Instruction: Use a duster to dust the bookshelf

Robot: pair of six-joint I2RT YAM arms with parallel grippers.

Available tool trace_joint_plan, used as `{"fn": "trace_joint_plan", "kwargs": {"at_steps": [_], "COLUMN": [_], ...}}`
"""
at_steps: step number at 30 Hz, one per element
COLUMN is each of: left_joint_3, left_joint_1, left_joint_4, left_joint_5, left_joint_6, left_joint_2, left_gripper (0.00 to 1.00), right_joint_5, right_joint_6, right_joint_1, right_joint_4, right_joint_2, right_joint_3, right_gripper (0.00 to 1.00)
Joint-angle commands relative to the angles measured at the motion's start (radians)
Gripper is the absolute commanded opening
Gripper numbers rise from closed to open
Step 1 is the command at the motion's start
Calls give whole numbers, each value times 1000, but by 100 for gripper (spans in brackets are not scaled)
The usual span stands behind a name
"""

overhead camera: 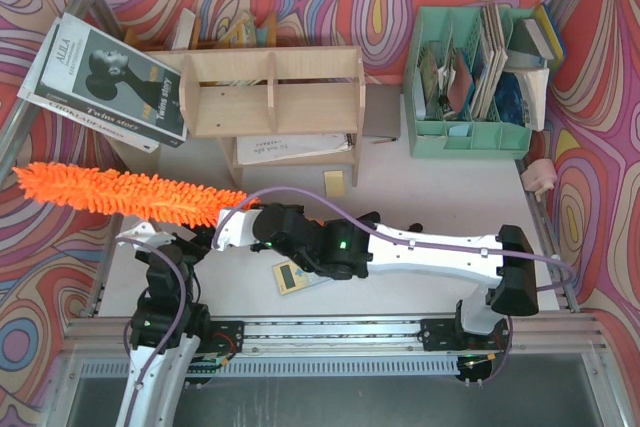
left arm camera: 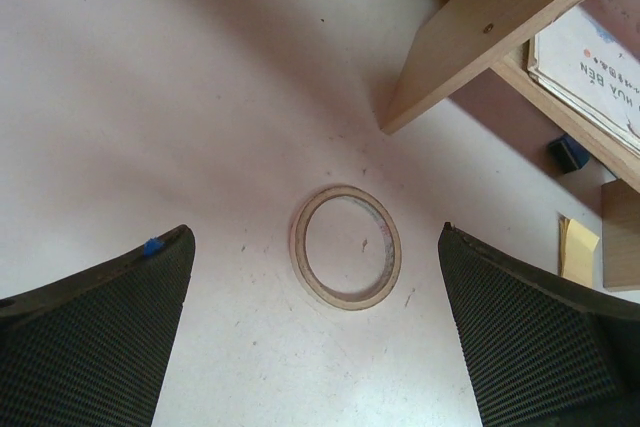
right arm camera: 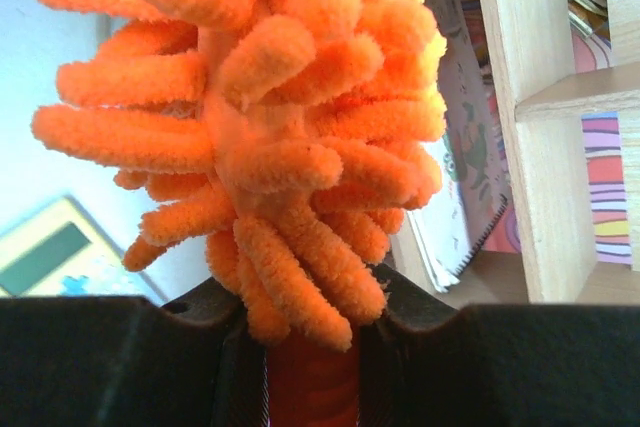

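The duster (overhead camera: 120, 192) stretches leftward over the table's left part, its fluffy orange head in front of the bookshelf (overhead camera: 270, 102) and apart from it. My right gripper (overhead camera: 232, 224) is shut on the duster's orange handle; in the right wrist view the fluffy strands (right arm camera: 270, 137) fill the frame and the handle (right arm camera: 312, 387) sits pinched between the black fingers, with the bookshelf (right arm camera: 525, 127) at the right. My left gripper (left arm camera: 315, 332) hangs open above the bare table near the shelf's left leg (left arm camera: 480, 47), with nothing between its fingers.
A ring of tape (left arm camera: 346, 247) lies on the table under the left gripper. A calculator (overhead camera: 290, 275) lies beneath the right arm. A mint-green file organiser (overhead camera: 470, 87) stands at the back right, and a large book (overhead camera: 105, 82) leans at the back left. Yellow sticky notes (overhead camera: 335, 182) lie near the shelf.
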Motion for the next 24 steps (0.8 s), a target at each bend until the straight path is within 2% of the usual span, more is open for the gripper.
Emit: {"fn": "trace_joint_plan", "kwargs": {"at_steps": [1, 13, 18, 24], "left_joint_3": [-13, -16, -13, -12], "left_joint_1": [4, 5, 5, 5], "left_joint_4": [-10, -11, -16, -22], "left_joint_5": [-19, -16, -17, -20], "left_joint_6": [11, 14, 14, 14], "left_joint_2": [-21, -28, -27, -27], "left_gripper": [98, 98, 98, 98], "right_joint_5": [0, 12, 39, 20], "right_joint_6": [191, 495, 711, 843], "right_joint_1": [44, 79, 80, 83], "right_joint_4": [100, 251, 198, 172], "right_joint_2": [-45, -18, 42, 113], "right_joint_3": [60, 128, 216, 255], "right_gripper": [0, 0, 0, 0]}}
